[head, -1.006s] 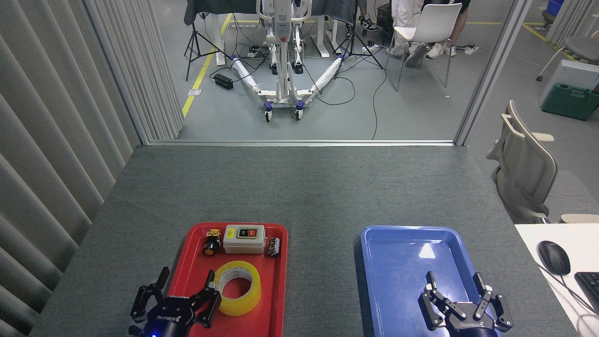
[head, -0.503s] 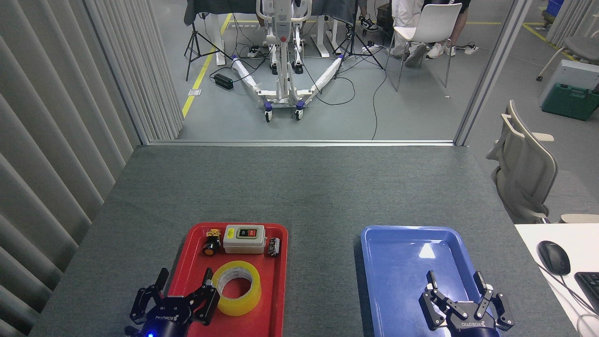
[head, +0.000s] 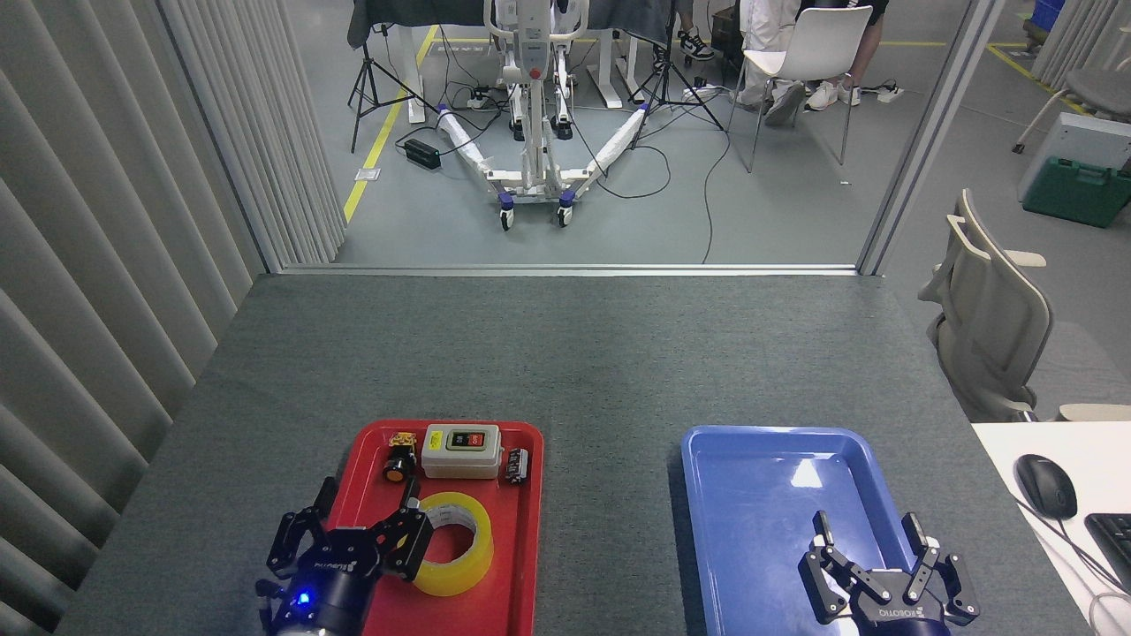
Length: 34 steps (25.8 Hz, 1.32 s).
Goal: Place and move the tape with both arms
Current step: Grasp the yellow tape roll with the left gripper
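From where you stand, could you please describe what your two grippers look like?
Both are black, built of linked metal bars that end in slim fingers. The left gripper has white lettering on its body and a glowing blue light just below it. The right gripper carries the same white lettering across its base, but no light shows on it. No loose cables are visible on either.

The tape [head: 452,543] is translucent yellow with a white core, lying in a red tray [head: 521,565]. Behind it in that tray sits a grey box [head: 460,450] with red and black buttons. Right of the red tray is a blue tray [head: 751,530]. Both rest on a dark grey speckled table [head: 565,353]. The left gripper [head: 367,521] is black with a blue light; the right gripper [head: 870,548] is black with white lettering.
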### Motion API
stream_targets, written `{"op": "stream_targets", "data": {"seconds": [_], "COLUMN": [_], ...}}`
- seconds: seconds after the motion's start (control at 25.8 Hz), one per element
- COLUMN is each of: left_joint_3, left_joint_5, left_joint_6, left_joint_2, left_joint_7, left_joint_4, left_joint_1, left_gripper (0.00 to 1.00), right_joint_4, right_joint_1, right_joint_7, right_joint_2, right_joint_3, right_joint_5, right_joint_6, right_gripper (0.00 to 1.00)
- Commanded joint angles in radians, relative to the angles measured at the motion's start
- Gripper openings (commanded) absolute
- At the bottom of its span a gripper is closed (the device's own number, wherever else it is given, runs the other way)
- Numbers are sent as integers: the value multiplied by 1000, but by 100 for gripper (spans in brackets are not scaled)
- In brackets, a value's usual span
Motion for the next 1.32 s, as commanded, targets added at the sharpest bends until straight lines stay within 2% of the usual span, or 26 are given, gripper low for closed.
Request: {"op": "stream_targets", "data": {"seconds": [0.0, 0.15, 0.23, 0.35, 0.46, 0.54, 0.89, 1.01, 1.28], "left_joint_3": [-24, -60, -82, -85, -93, -105, -110, -110, -129], "left_joint_5": [1, 4, 8, 10, 15, 16, 15, 15, 7], "left_joint_6": [11, 114, 132, 129, 122, 114, 106, 103, 102], "left_joint_2": [3, 3, 1, 7, 23, 26, 27, 23, 20], "left_joint_7": [-310, -794, -974, -1186, -1390, -1485, -1500, -1500, -1494], "left_joint_4": [6, 86, 119, 176, 293, 354, 380, 417, 457], "left_joint_1": [-80, -204, -274, -345, -458, -528, -577, -580, -618], "left_gripper": [100, 100, 100, 100, 100, 100, 99, 86, 85], "right_joint_4": [0, 0, 0, 0, 0, 0, 0, 0, 0], "right_joint_1": [1, 1, 1, 1, 1, 1, 2, 2, 4], "right_joint_7": [0, 0, 0, 0, 0, 0, 0, -1, -1], "right_joint_2": [0, 0, 0, 0, -2, -3, -5, -5, 0], "right_joint_3": [0, -2, -2, -2, -2, -2, -2, -2, -2], "right_joint_5": [0, 2, 2, 2, 2, 2, 3, 5, 5], "right_joint_6": [-1, -1, -1, -1, -1, -1, -1, -1, -1], "right_gripper": [100, 100, 100, 100, 100, 100, 100, 100, 100]}}
